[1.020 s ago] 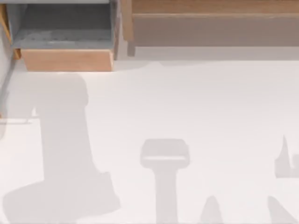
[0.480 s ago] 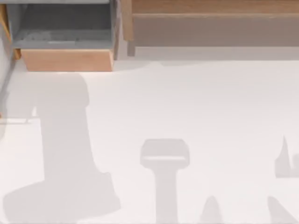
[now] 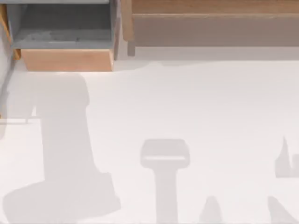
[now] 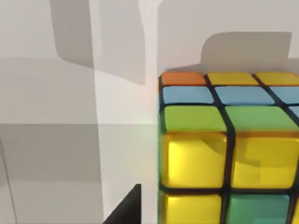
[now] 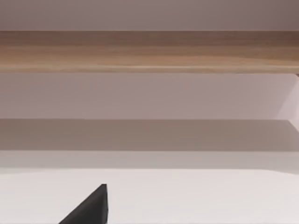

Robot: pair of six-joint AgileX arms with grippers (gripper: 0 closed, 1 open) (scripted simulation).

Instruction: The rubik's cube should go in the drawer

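The rubik's cube (image 4: 224, 154) sits very close in front of my left wrist camera, with yellow, green, blue and orange tiles showing. A dark piece of my left gripper (image 4: 126, 211) pokes in right beside the cube's near edge; whether it touches the cube is unclear. The drawer (image 3: 67, 59) stands pulled open at the table's far left, with its orange-brown front panel and grey interior (image 3: 65, 28) in sight. A dark piece of my right gripper (image 5: 91, 207) hangs over bare white table, facing the shelf unit.
A long brown wooden shelf unit (image 3: 210, 23) runs along the back right, also seen as the wooden shelf unit (image 5: 149, 51) in the right wrist view. Grey arm shadows (image 3: 65, 154) lie across the white table (image 3: 210, 102).
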